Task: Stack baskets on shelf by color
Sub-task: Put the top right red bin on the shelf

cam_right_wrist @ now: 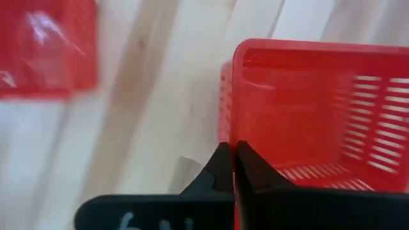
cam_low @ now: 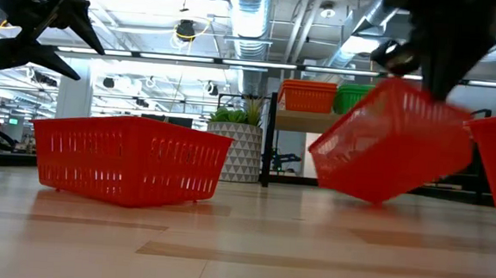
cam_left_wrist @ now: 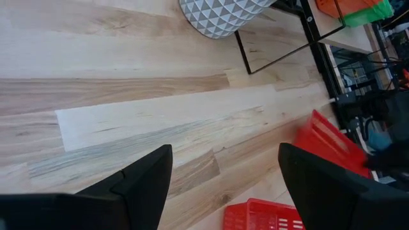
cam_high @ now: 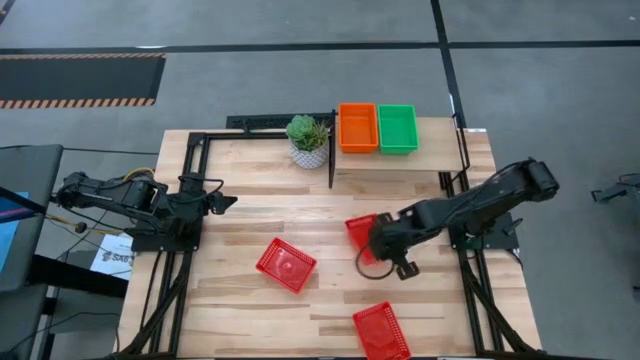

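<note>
Three red mesh baskets are off the shelf. One (cam_high: 286, 265) rests flat on the tabletop at mid-table, one (cam_high: 381, 330) lies near the near edge, and my right gripper (cam_high: 378, 243) is shut on the third (cam_high: 360, 230), which shows tilted in the low view (cam_low: 394, 144). An orange basket (cam_high: 358, 127) and a green basket (cam_high: 397, 128) sit side by side on the light wooden shelf (cam_high: 440, 150) at the far right. My left gripper (cam_high: 225, 203) waits open above the table's left side, touching nothing. My right gripper pinches the red basket's side wall just below its rim (cam_right_wrist: 234, 121), near a corner, with one finger inside the basket and one outside. The fingers come from above, slanting in from the table's right. The basket hangs tilted (cam_low: 376, 164) below them.
A plant in a white patterned pot (cam_high: 308, 142) stands beside the shelf's black frame leg (cam_high: 331, 150). The shelf's right part is bare board. Open tabletop lies between the left arm and the mid-table red basket (cam_low: 130, 158).
</note>
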`<state>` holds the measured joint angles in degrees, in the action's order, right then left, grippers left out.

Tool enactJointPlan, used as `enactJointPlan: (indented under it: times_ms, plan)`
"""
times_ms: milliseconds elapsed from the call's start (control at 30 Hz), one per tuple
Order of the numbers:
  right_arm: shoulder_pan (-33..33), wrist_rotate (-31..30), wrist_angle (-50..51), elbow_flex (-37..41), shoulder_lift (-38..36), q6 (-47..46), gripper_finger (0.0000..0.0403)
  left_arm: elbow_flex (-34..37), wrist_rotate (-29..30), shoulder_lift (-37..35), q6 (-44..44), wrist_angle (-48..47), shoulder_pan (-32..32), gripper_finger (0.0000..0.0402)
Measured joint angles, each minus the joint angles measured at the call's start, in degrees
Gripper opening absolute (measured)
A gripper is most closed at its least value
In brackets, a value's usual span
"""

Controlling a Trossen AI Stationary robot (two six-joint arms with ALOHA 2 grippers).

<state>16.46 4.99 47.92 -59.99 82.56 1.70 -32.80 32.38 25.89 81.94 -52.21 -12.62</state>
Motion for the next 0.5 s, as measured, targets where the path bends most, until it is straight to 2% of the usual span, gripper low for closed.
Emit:
enactJointPlan:
  times_ms: [167,333,400,500]
  plan:
    - [0.01,2.78,-0.03,0.00,-9.87,-8.92,0.0001,-0.01,-0.02,0.00,-0.06,0.00,0.00,0.0274]
    - [0.01,2.77,0.15,-0.13,-20.30,-16.63,0.0000,-0.01,-0.01,0.00,-0.08,0.00,0.01,0.0274]
    - [0.01,1.29,0.17,-1.03,-23.60,-18.75,0.0000,-0.02,0.00,0.00,-0.09,0.00,0.01,0.0274]
    - [0.01,-4.05,0.53,-2.83,-27.82,-20.18,0.0000,-0.02,-0.02,0.00,-0.28,-0.02,-0.01,0.0274]
